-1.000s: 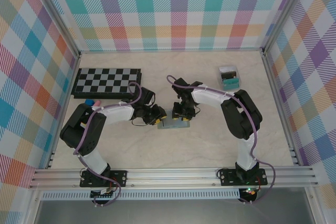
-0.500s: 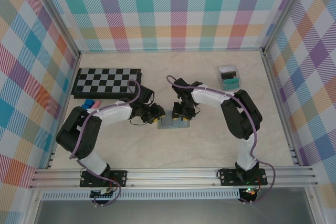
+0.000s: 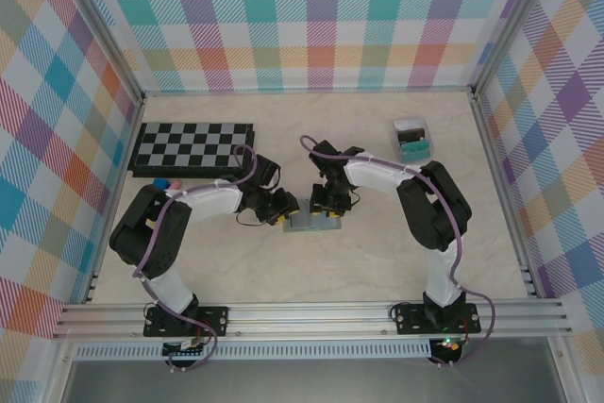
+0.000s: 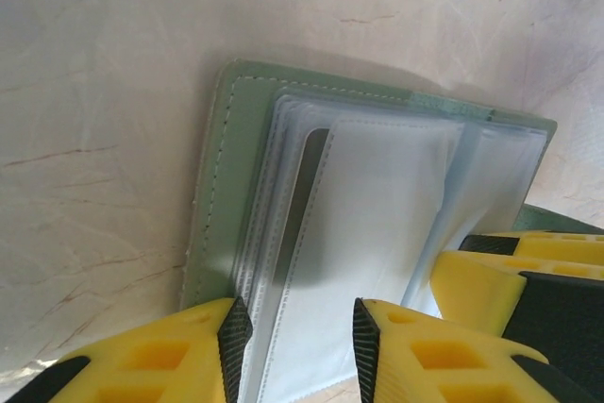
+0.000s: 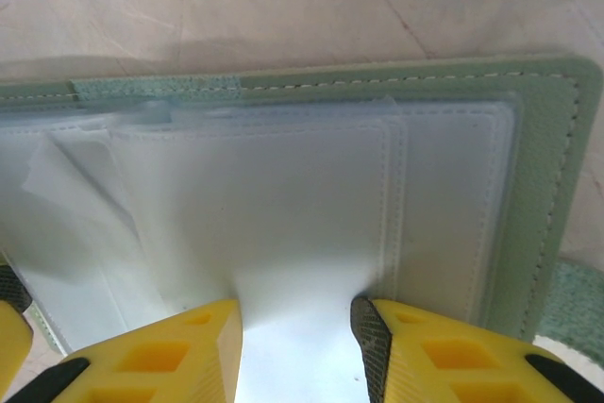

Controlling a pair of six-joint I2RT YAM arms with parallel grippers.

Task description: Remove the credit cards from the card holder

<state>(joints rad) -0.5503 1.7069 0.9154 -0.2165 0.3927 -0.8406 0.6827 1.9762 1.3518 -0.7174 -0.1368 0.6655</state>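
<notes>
The sage-green card holder (image 3: 310, 223) lies opened flat on the table (image 3: 396, 261) midway between the arms, long axis running left to right, neither arm nearer. The left gripper (image 4: 300, 346) sits part-open astride the frosted sleeves (image 4: 377, 195) at the left end, and the right gripper (image 5: 297, 342) is part-open over the other half. The credit cards I can't make out inside the plastic, so finding a card edge looks like the crux.

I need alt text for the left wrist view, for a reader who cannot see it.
An open sage-green card holder lies flat on a pale marbled table, its clear plastic sleeves fanned out. The left claw stands open at the bottom edge, its yellow fingers either side of a sleeve's end; another yellow finger enters at lower right.
</notes>
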